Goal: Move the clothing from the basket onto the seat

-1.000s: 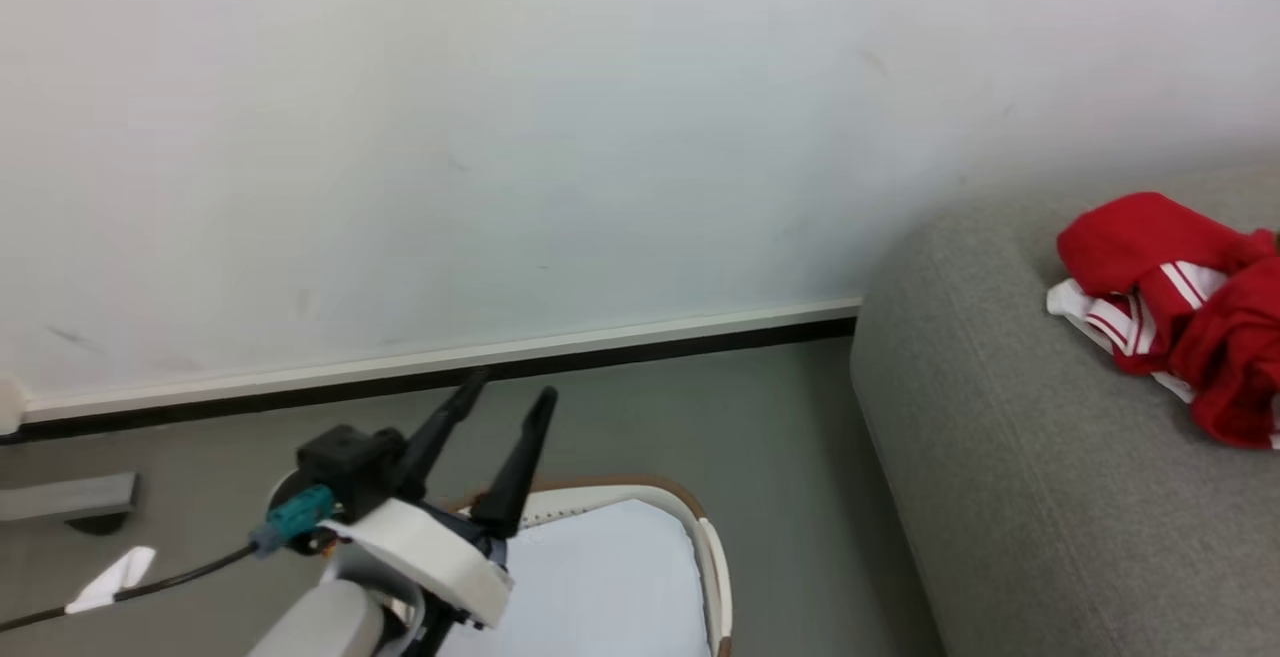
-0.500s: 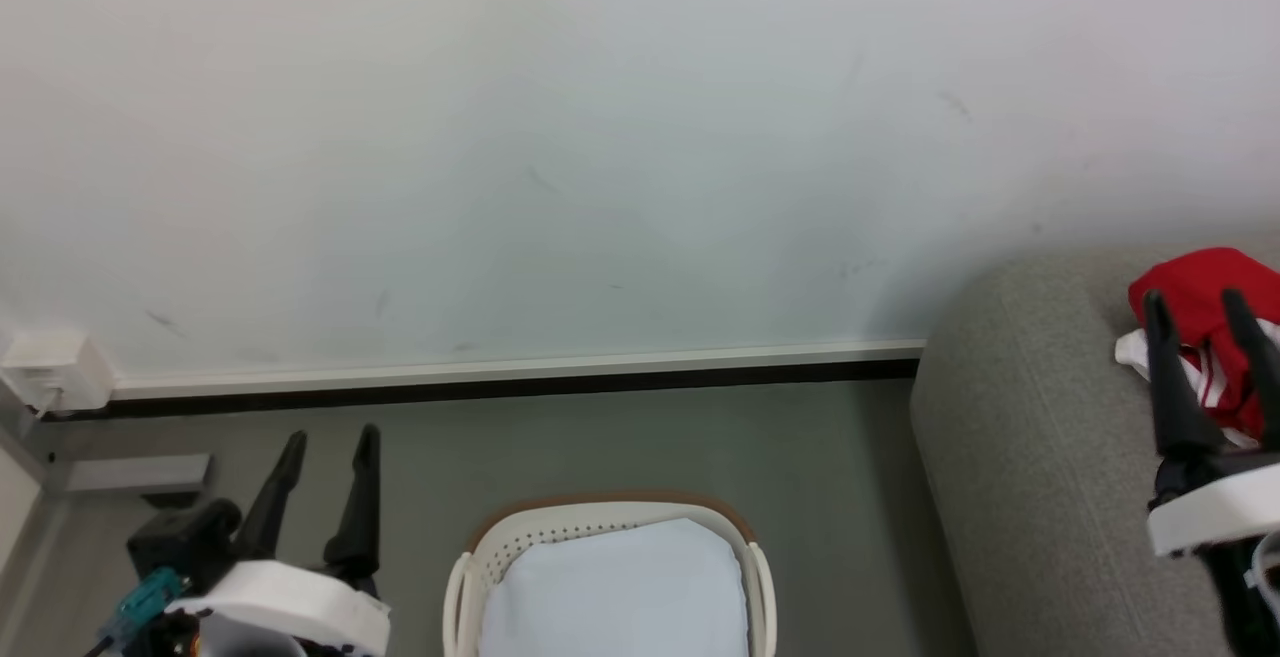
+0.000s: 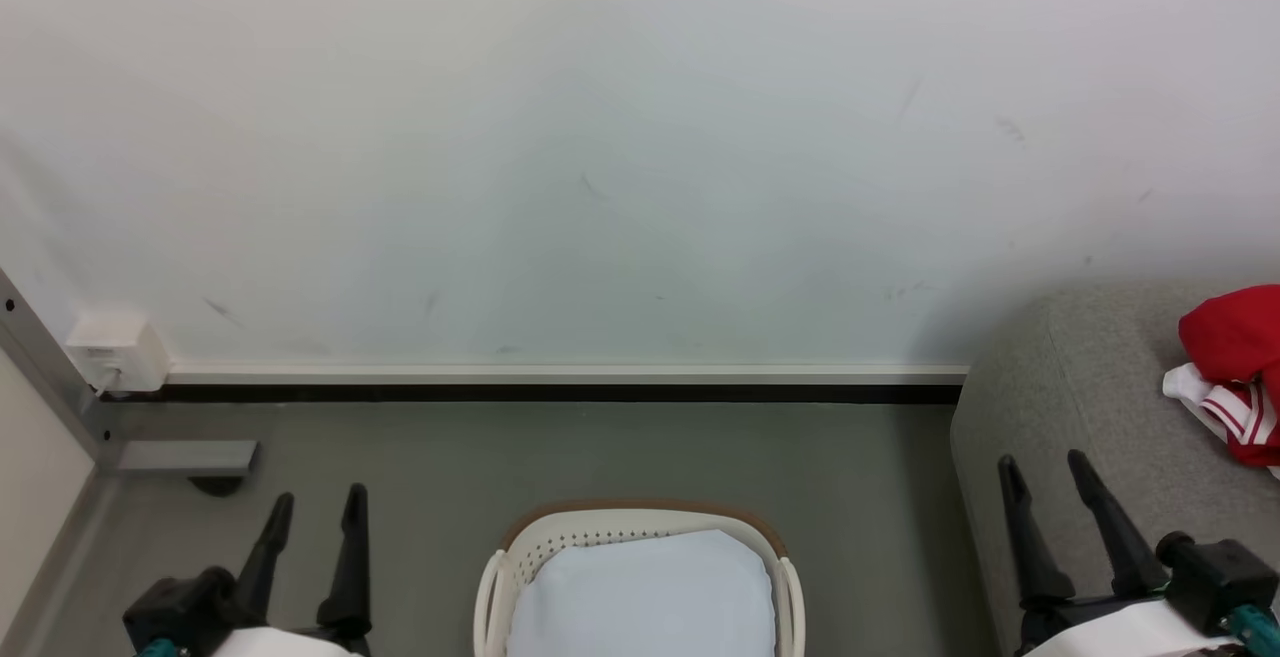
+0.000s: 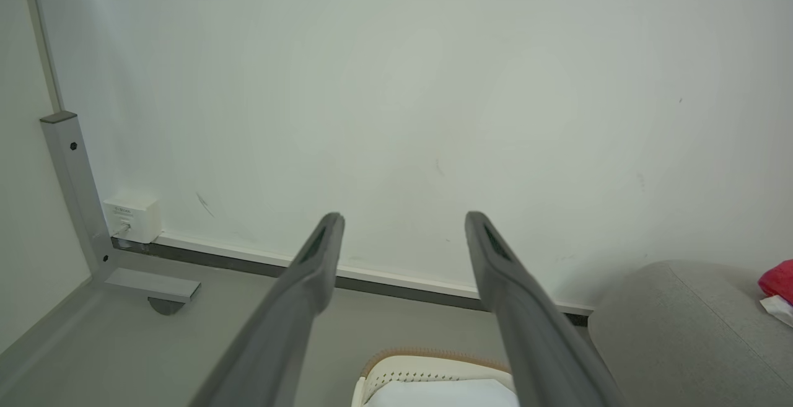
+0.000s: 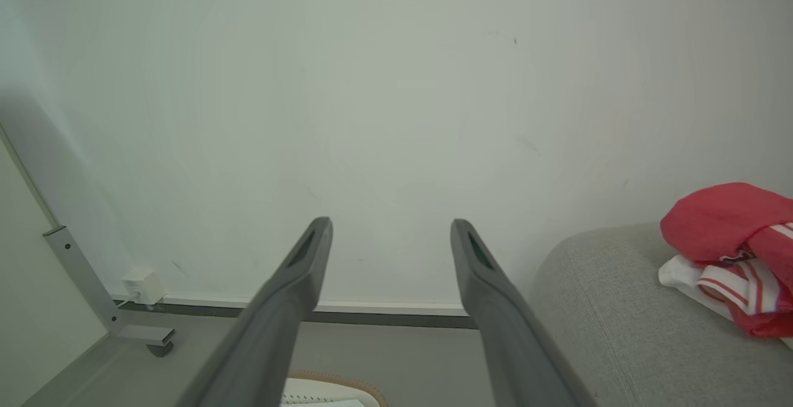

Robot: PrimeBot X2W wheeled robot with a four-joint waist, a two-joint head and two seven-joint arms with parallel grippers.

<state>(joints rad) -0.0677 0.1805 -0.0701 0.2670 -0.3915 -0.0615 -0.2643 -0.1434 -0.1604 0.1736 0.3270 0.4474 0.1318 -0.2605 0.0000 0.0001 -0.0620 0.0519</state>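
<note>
Clothing (image 3: pixel 1235 367): a bright red fabric heap with a white panel and red-and-white striped trim. It lies on top of the large light grey upholstered seat (image 3: pixel 1080 407), back from its rounded end and well apart from the basket.

The oval white perforated plastic basket with a brown rim (image 3: pixel 640 514) stands on the floor between my two arms. A pale flat sheet (image 3: pixel 640 597) lies across its inside, and I see no red on the part in frame.

The left gripper (image 3: pixel 321 494) hangs over the floor left of the basket, fingers spread, nothing between them. The right gripper (image 3: pixel 1040 459) hangs over the near corner of the seat, likewise released and empty.

Risks, as I judge them:
- The near half of the basket is cut off by the frame, so calling the job finished could leave a garment behind.
- A blind reach into the basket could pinch the sheet, or catch a fingertip in the perforations and tip the basket.
- A wide swing of the right arm could drag the heap off the seat.

View differences: the head view gives the basket's inside and both grippers together. The right wrist view shows the heap's folds and trim far more fully, where the head view crops it. The left wrist view has just a red sliver at its edge.
</note>
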